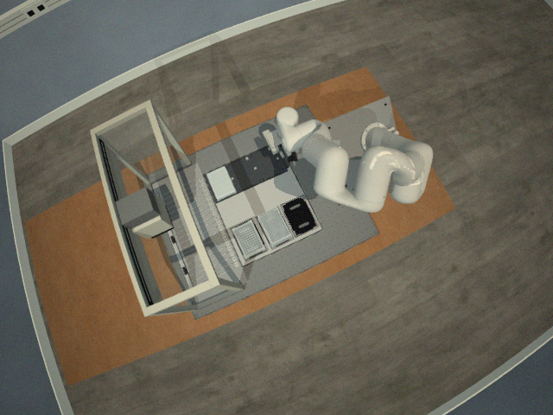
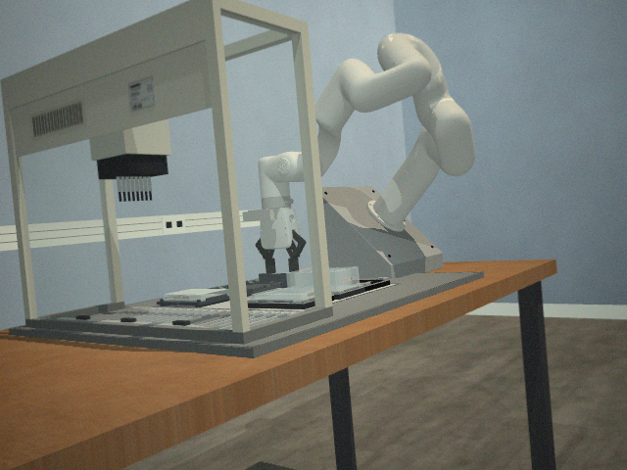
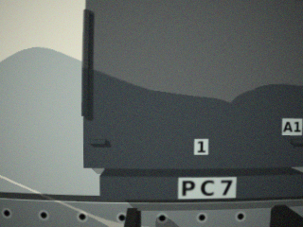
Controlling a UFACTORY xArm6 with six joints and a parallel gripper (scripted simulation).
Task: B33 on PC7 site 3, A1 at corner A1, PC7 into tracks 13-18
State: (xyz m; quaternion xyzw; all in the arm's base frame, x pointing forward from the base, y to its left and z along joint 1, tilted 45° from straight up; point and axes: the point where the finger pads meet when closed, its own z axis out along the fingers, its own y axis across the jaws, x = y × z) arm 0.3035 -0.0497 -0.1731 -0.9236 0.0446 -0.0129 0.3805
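Note:
The dark carrier PC7 (image 1: 252, 169) lies on the apron in front of the rails. A white plate, B33 (image 1: 220, 183), sits on its far site next to the rails. In the wrist view I see the handle labelled PC7 (image 3: 206, 187), site 1 (image 3: 201, 147) bare, and an A1 corner mark (image 3: 291, 127). My gripper (image 2: 280, 263) is open and empty, pointing straight down just above the handle end; its fingertips show at the bottom of the wrist view. Nest S1 (image 1: 299, 214) is dark and empty. B83 (image 1: 275, 227) and B38 (image 1: 248, 239) stand in their nests.
The instrument's beige frame (image 2: 222, 166) stands over the loading rails (image 1: 200, 223), with a pipetting head (image 2: 132, 169) hanging inside. A frame post (image 2: 313, 192) stands close to my gripper in the side view. The arm's grey base block (image 2: 374, 232) is behind the apron.

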